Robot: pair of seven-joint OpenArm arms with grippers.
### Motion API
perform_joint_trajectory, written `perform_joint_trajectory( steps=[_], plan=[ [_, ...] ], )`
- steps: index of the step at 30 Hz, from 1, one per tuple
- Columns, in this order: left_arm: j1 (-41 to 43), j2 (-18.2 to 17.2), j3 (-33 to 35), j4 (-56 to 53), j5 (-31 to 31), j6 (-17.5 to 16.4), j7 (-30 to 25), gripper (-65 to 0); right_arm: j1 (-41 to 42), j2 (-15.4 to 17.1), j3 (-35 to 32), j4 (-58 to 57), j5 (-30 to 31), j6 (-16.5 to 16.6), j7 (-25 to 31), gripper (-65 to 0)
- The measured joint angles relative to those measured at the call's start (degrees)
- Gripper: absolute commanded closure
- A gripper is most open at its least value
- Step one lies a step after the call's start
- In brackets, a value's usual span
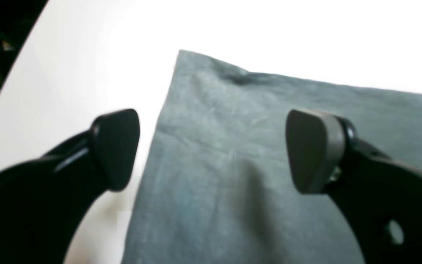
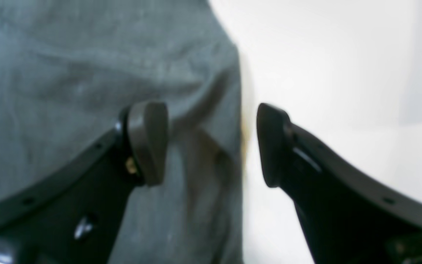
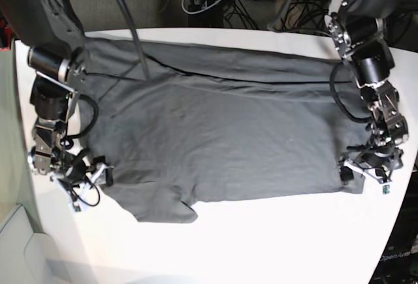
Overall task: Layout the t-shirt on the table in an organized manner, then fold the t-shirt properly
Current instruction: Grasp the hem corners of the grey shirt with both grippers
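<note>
On table [image 3: 261, 232], t-shirt [image 3: 228, 134] flat; both grippers agape; wrist views blurred.

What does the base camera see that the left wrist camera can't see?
Only the base view shows the whole t-shirt spread out, the right gripper at one end of it, and cables behind the table. Only the left wrist view shows, close up, the left gripper with its jaws wide apart over a shirt corner, one fingertip above bare table. Both show the grey shirt, the white table and the left gripper.
</note>
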Motion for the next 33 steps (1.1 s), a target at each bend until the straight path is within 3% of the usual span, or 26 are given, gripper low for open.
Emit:
perform_joint_trajectory(
  steps=[7, 15, 17, 19, 22, 24, 31, 33],
  plan=[
    [0.2, 0.11, 0.02, -0.13, 0.07, 0.02, -0.02, -61.4, -2.49, -0.04, 0.09, 0.11, 0.0, 0.02, 0.22, -38.9],
    [0.0, 0.09, 0.02, -0.13, 0.07, 0.37, 0.0, -61.4, -4.33, -0.04, -0.13, 0.0, 0.46, -0.2, 4.13, -37.5],
    [-0.15, 0.07, 0.02, -0.42, 0.35, 0.48, -1.18, -61.4, -4.87, -0.07, -0.13, 0.17, 0.5, -0.22, 4.83, -31.9],
    [-1.33, -0.15, 0.02, -2.64, 0.46, 0.66, -5.75, -61.4, -5.64, -0.07, -0.13, 0.2, 1.11, -0.2, 6.12, -21.5],
    [-4.28, -1.25, 0.04, -9.97, 0.11, 0.63, -10.03, -61.4, -5.86, 0.0, -0.13, 0.31, 1.16, -0.22, 6.1, -6.5],
    [-6.19, -2.4, 0.13, -16.65, 0.31, 0.63, -12.35, -61.4, -5.86, 0.02, -0.13, 0.31, 1.18, -0.22, 6.08, 0.0],
    [-13.25, -6.67, 0.13, -34.4, 0.52, 1.03, -21.81, -61.4, -6.38, 0.09, -0.13, 0.39, 1.81, -0.22, 6.4, 0.0],
    [-13.94, -7.23, 0.13, -35.76, 0.5, 0.79, -22.12, -61.4, -6.38, 0.11, -0.13, 0.42, 1.77, -0.2, 6.29, 0.0]
  ],
)
